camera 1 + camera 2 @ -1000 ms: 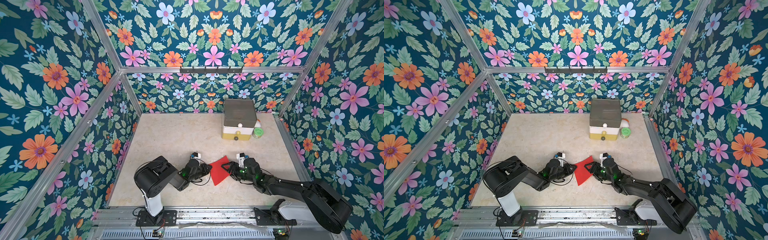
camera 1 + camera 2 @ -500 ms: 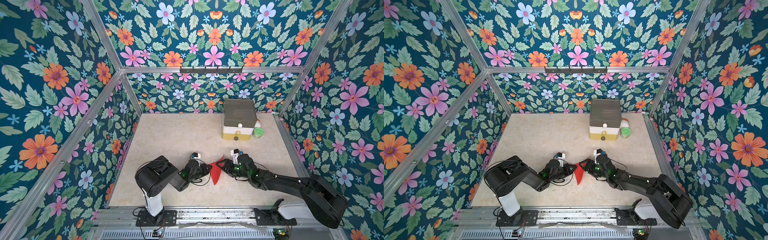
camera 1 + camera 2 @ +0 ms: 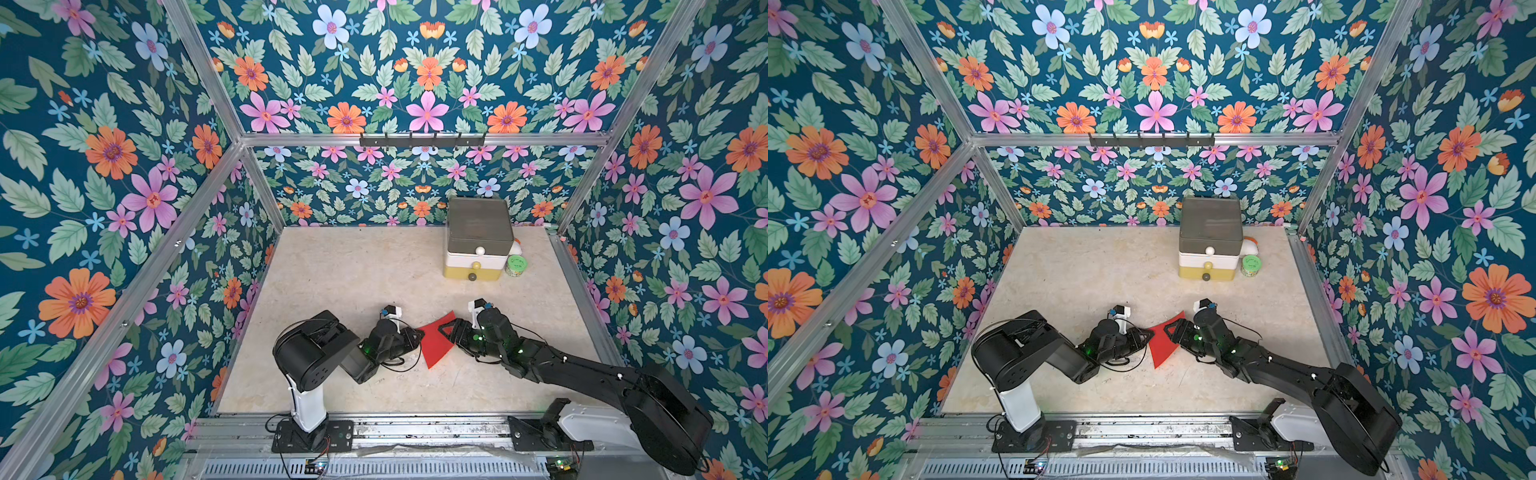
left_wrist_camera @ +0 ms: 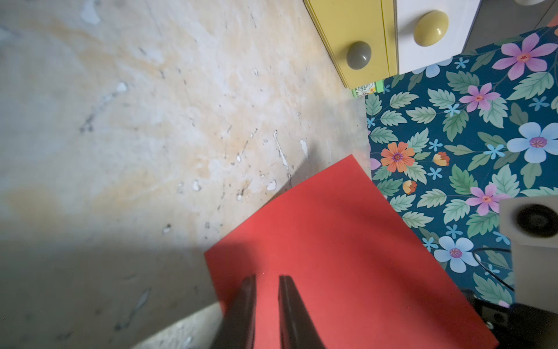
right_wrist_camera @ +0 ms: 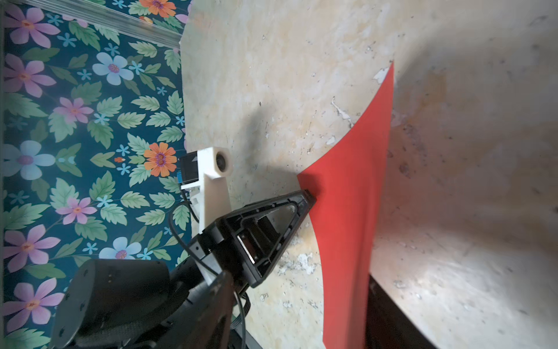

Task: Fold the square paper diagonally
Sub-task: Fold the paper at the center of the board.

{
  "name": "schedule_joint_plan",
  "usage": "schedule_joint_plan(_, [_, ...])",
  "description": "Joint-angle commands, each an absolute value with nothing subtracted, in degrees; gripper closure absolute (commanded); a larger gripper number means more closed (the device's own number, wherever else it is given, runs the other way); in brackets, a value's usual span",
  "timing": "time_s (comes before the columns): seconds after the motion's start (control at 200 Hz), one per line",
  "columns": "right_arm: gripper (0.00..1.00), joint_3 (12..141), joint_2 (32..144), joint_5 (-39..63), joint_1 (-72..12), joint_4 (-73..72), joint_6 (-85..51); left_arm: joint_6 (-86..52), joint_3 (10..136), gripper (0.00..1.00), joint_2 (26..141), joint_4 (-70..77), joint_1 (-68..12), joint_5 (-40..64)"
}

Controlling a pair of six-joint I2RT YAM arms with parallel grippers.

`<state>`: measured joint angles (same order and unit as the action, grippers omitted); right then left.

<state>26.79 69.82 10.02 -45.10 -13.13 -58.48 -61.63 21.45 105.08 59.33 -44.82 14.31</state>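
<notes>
Between the left pincer's dark fingers, a narrow slit apart, its wrist view shows the thin bright red square paper, their tips over one corner. Only the right wrist view shows the sheet curled up off the beige marbled worktop beside one finger; whether the right pincer clamps it, I cannot tell. Both top views set it between the two pincers.

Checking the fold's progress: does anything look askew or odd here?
Yes. The square paper isn't lying flat: it curls up off the table, so no crisp diagonal crease shows yet.
</notes>
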Motion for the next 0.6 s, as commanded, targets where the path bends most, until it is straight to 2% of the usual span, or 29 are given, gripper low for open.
schedule_joint_plan(0.0, [0.37, 27.4, 68.7, 8.2, -45.7, -9.3, -58.3, -61.3, 20.9, 0.78, 106.1, 42.6, -44.8, 13.9])
schedule_joint_plan(0.1, [0.4, 27.5, 66.9, 6.4, -46.3, -6.5, -58.8, -61.2, 20.9, 0.79, 106.1, 42.6, -44.9, 14.1])
schedule_joint_plan(0.3, [0.54, 30.0, 66.5, 1.4, -46.3, 2.8, -59.0, -61.0, 20.5, 0.79, 105.5, 42.3, -44.8, 13.8])
schedule_joint_plan(0.35, [0.59, 31.0, 67.6, 0.5, -46.3, 5.1, -59.1, -60.9, 20.5, 0.79, 105.5, 42.3, -44.8, 13.7])
schedule_joint_plan(0.435, [0.73, 32.9, 69.6, -1.3, -46.3, 9.1, -58.7, -60.9, 20.5, 0.79, 105.6, 42.5, -44.8, 13.7])
schedule_joint_plan(0.595, [0.76, 35.5, 71.8, -4.3, -46.3, 13.2, -57.1, -61.0, 20.5, 0.79, 105.6, 42.8, -44.9, 13.9])
